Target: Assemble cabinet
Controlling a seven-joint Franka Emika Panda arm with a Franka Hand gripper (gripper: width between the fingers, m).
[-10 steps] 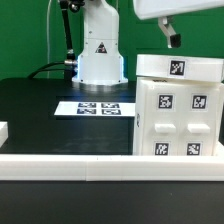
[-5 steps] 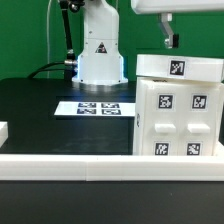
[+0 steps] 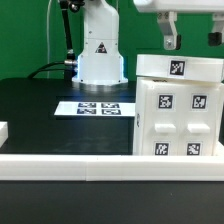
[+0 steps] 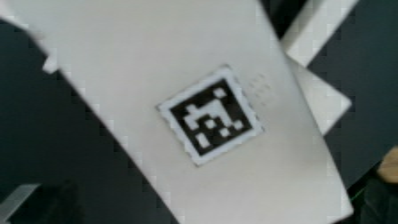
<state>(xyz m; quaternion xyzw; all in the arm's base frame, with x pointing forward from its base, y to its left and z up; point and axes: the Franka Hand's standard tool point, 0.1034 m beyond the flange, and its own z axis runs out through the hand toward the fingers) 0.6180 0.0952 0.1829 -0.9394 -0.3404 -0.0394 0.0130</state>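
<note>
Now the gripper [image 3: 189, 33] hangs at about one o'clock in the exterior view, above the cabinet [image 3: 178, 108]; its fingers [image 3: 170, 38] stand apart, one dark tip showing near the top edge and the other over toward the frame's edge, neither touching anything; the cabinet sits on the black worktop [image 3: 40, 115] at roughly four o'clock, a white box with a flat top panel [image 3: 178, 67] carrying one tag and a front face carrying four; the marker board [image 3: 98, 107] lies flat near the centre, just in front of the robot base [image 3: 100, 50] (which stands at twelve o'clock); a white rail [image 3: 70, 164] runs across the near edge at six o'clock; the wrist view fills with a tilted white panel [image 4: 169, 120] bearing a single tag, blurred.
</note>
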